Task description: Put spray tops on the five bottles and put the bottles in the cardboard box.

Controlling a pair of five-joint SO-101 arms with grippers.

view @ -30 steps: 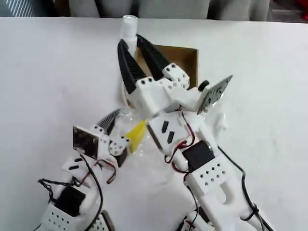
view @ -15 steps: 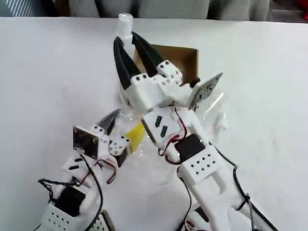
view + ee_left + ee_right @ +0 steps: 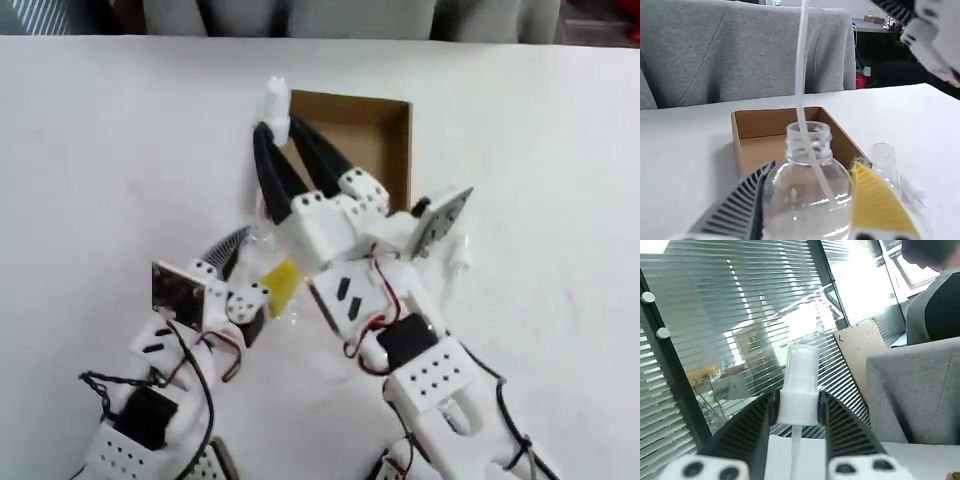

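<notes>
step in hand, we judge: seating a spray top on a bottle. the left gripper (image 3: 812, 172) pinches the clear bottle (image 3: 807, 205) around its shoulder, grey finger on one side, yellow finger on the other. the bottle stands upright on the table (image 3: 120, 130), open neck up. the cardboard box (image 3: 747, 131) sits just behind the bottle, open side up. a loose spray top with a clear cap lies on the table beyond the yellow finger.

the right gripper (image 3: 796, 399) is pressed onto the spray top (image 3: 801, 365), black fingers clamping its collar, nozzle end up. the dip tube (image 3: 801, 70) hangs down from it. its lower end is through the neck and runs inside the clear body at a slight slant.

the relation that counts: the top is above the neck and apart from it, with a run of tube between them. its long axis is near vertical, roughly in line with the bottle's axis. so we expect a plain descent along the tube, then a twist or press to fix the collar. the right arm is the one to do it; the left only steadies.

pose: in the high view the right arm stretches forward over the left one, fingers up by the box's corner. the left arm is low and bent, gripper just short of the box.

risk, as we judge it: the tube's slant could land the collar off centre on the rim.
</notes>
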